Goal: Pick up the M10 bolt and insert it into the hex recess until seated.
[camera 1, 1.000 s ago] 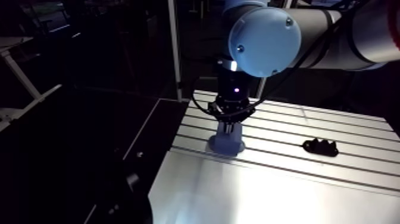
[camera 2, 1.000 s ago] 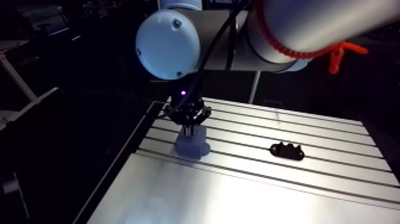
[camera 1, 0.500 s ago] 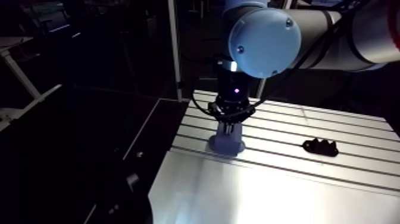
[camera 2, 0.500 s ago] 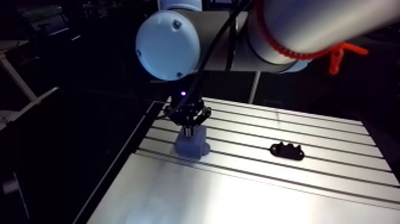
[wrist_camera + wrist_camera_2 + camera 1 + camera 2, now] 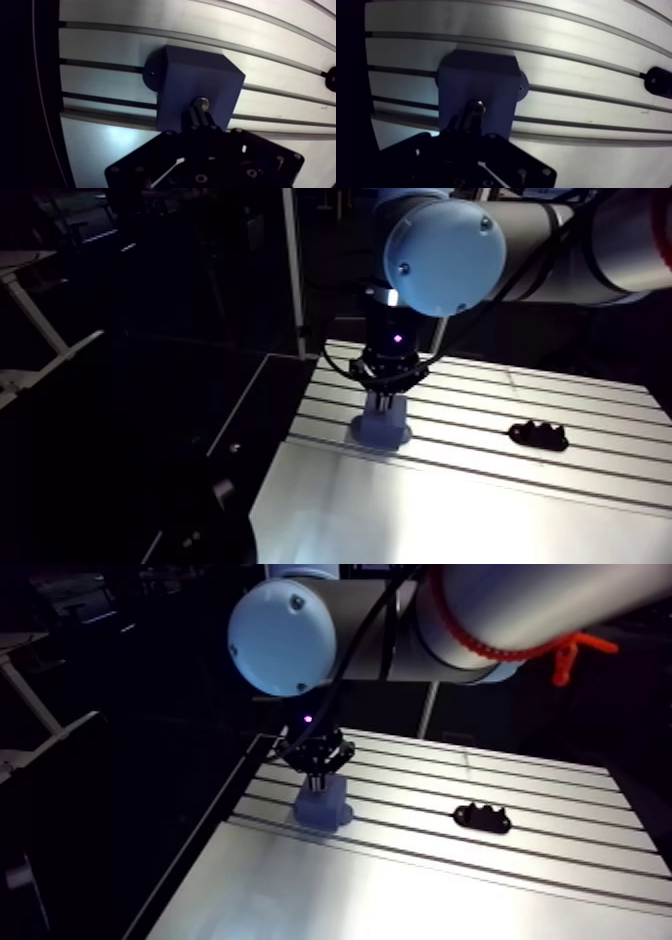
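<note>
This looks like a robotics lab or workshop. My surface [image 5: 450,508] is slotted aluminium plate with long parallel grooves. A blue block [image 5: 200,82] sits on it, fixed by a screwed tab [image 5: 151,75] over one groove. A small black part [image 5: 483,818] lies well apart from it. My arm [image 5: 445,256] is an industrial one with light-blue joint caps.
</note>
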Robot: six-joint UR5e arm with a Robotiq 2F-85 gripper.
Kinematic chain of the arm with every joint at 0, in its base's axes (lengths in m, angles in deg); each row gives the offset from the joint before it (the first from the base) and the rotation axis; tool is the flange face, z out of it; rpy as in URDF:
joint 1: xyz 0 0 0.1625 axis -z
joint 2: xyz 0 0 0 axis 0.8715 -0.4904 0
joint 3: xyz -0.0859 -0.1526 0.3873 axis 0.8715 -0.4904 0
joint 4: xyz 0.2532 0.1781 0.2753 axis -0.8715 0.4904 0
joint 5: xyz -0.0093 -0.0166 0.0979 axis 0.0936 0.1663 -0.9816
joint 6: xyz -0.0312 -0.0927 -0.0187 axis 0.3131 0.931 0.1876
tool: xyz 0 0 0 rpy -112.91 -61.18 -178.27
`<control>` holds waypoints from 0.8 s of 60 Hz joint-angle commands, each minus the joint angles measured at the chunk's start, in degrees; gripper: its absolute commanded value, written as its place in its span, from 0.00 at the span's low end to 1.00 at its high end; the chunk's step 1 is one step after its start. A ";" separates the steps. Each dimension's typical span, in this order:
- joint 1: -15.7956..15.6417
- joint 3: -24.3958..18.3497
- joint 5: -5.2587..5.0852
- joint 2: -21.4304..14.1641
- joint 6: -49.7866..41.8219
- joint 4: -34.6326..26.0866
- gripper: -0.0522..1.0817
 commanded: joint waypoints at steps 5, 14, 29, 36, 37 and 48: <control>0.00 -0.24 0.05 -0.27 0.03 -0.19 0.99; 0.00 -0.50 0.13 -0.45 -0.05 -0.36 0.98; 0.00 -0.50 0.40 -0.52 0.12 -0.96 0.40; 0.00 -0.66 0.55 -0.78 1.34 -0.89 0.06; 0.00 -0.66 0.55 -0.78 1.34 -0.89 0.06; 0.09 -1.70 0.48 -1.41 1.54 -2.05 0.06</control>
